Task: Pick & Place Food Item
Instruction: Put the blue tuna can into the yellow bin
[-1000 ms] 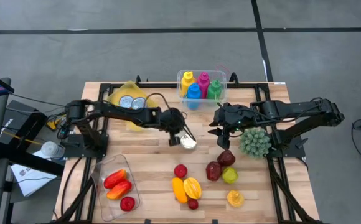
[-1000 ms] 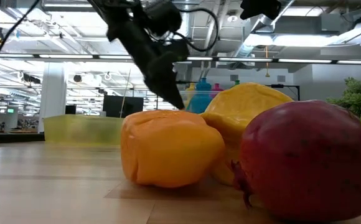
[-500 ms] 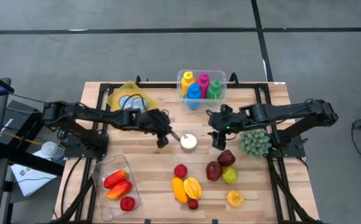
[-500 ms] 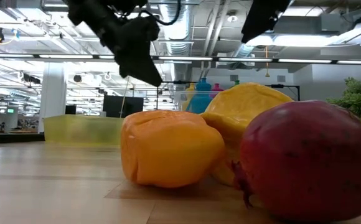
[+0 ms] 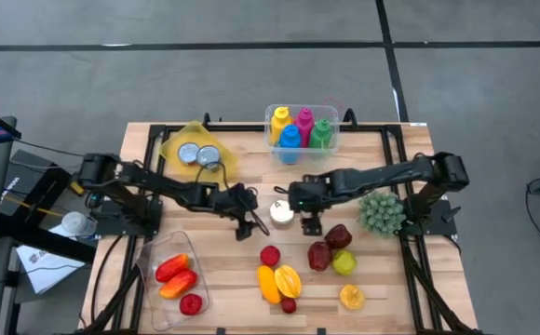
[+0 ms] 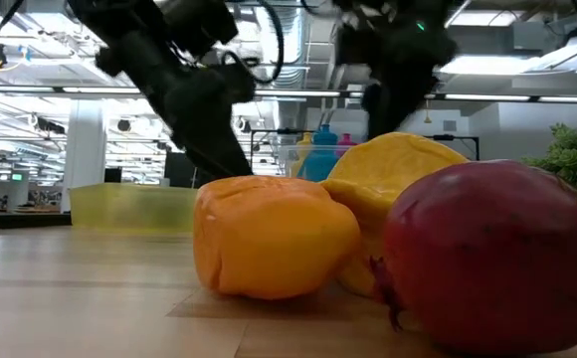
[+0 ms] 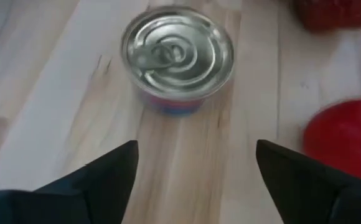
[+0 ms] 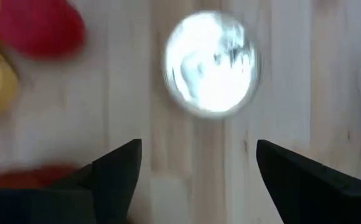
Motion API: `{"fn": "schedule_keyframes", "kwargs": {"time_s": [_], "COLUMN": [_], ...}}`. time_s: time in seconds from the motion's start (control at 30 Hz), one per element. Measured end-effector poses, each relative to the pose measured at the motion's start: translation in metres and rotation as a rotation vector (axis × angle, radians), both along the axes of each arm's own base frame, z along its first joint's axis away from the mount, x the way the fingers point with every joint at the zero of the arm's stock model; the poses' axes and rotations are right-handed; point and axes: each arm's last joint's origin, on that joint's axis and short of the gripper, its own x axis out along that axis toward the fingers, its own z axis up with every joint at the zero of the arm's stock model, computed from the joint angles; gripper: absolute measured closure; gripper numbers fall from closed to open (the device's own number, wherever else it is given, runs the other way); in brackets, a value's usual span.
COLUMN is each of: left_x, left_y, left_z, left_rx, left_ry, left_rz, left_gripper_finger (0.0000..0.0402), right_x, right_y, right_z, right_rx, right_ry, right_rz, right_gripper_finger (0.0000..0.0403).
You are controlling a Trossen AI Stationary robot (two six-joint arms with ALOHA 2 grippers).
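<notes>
Wooden table (image 5: 223,270) sitting on a grey floor, with black frame bars around it. Small round can (image 5: 281,212) standing upright near the middle of the table, shiny silver lid facing up, nothing touching it.

Left gripper (image 5: 249,221) hanging just beside the can, on its left side. Fingers (image 7: 99,177) spread wide apart, holding nothing, with bare wood between them and the can (image 7: 177,59) a little way ahead.

Right gripper (image 5: 304,214) hanging just beside the can on the other side. Fingers (image 8: 115,168) also standing wide open and holding nothing. Can (image 8: 211,62) showing ahead of them as a bright round blur.

Lying on the front part of the table: a red apple (image 5: 270,255), an orange pepper (image 5: 268,282), a yellow star fruit (image 5: 289,279), and more dark red, green and yellow fruit (image 5: 332,251) to the right, maybe a pomegranate among them, hard to be sure.

Clear tray (image 5: 155,288) at the front left holding red food. Clear tub of bright bottles (image 5: 301,130) sitting at the back. Yellow dish (image 5: 195,152) at the back left holding two more cans. Green spiky plant (image 5: 382,212) sitting at the right.
</notes>
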Motion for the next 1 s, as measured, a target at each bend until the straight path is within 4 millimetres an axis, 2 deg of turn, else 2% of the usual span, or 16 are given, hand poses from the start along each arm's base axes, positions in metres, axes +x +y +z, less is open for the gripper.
{"fn": "schedule_keyframes", "kwargs": {"time_s": [0.07,0.27,0.4,0.53,0.6,0.63,0.83,1.0], "left_x": [0.004,0.009,0.018,0.021,0.024,0.025,0.031,0.031], "left_y": [0.000,0.000,0.002,0.004,0.004,0.005,0.006,0.007], "left_z": [-0.006,-0.025,-0.027,-0.034,-0.037,-0.041,-0.057,-0.060], "left_rx": [-0.006,-0.017,-0.022,-0.033,-0.033,-0.034,-0.038,-0.020], "left_ry": [-0.005,0.023,-0.032,-0.063,-0.081,-0.084,-0.090,-0.088], "left_rz": [0.007,0.003,0.007,0.000,0.001,0.003,0.006,0.020], "left_gripper_finger": [0.0080,0.0078,0.0081,0.0081,0.0082,0.0082,0.0082,0.0082], "right_x": [0.002,-0.019,-0.021,-0.012,-0.013,-0.006,0.007,0.014], "right_y": [-0.002,-0.009,-0.015,-0.021,-0.024,-0.025,-0.026,-0.026], "right_z": [-0.014,-0.054,-0.078,-0.091,-0.098,-0.099,-0.120,-0.123], "right_rx": [0.002,-0.002,0.021,0.029,0.040,0.052,0.082,0.082], "right_ry": [-0.016,-0.065,-0.140,-0.249,-0.226,-0.261,-0.262,-0.266], "right_rz": [-0.002,0.010,0.033,0.022,0.025,0.034,0.060,0.068], "right_gripper_finger": [0.0090,0.0090,0.0090,0.0090,0.0090,0.0090,0.0090,0.0090]}}
